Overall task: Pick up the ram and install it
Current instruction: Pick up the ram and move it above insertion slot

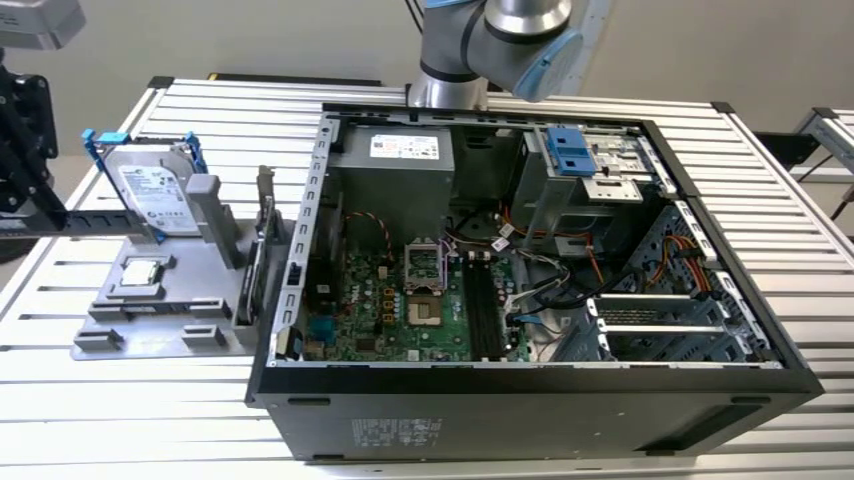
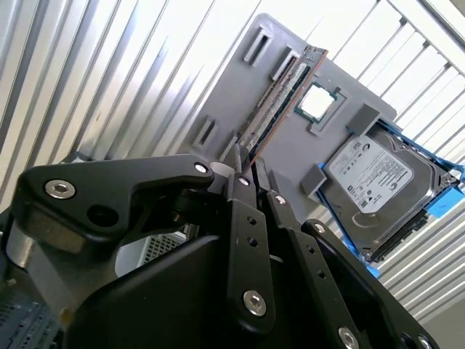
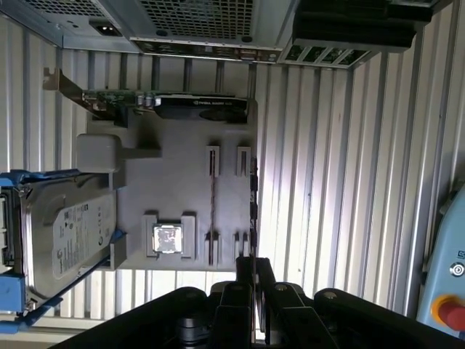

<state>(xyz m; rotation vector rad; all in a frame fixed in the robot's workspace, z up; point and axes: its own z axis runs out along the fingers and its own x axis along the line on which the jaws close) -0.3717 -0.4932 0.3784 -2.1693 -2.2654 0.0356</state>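
Over the grey tray (image 1: 160, 330) at the exterior view's left, the hand (image 2: 243, 166) is pressed together around the middle of the ram (image 2: 280, 102), pinching the thin stick between its black fingers (image 2: 234, 169). The stick reaches out on both sides of the fingertips, level and on edge. In the first wrist view the ram (image 3: 253, 211) shows edge-on as a thin dark line along the tray's border, beside two pairs of slotted posts. In the exterior view it is a dark bar (image 1: 94, 222) raised above the tray floor. On the tray sit a hard drive (image 2: 378, 182) in a blue frame, a small square processor chip (image 2: 316, 102) and an upright expansion card (image 3: 182, 105). Just beside the tray, on the slatted surface (image 1: 80, 420), lies the open computer case (image 1: 534, 400), its long memory slots (image 1: 483, 310) showing bare.
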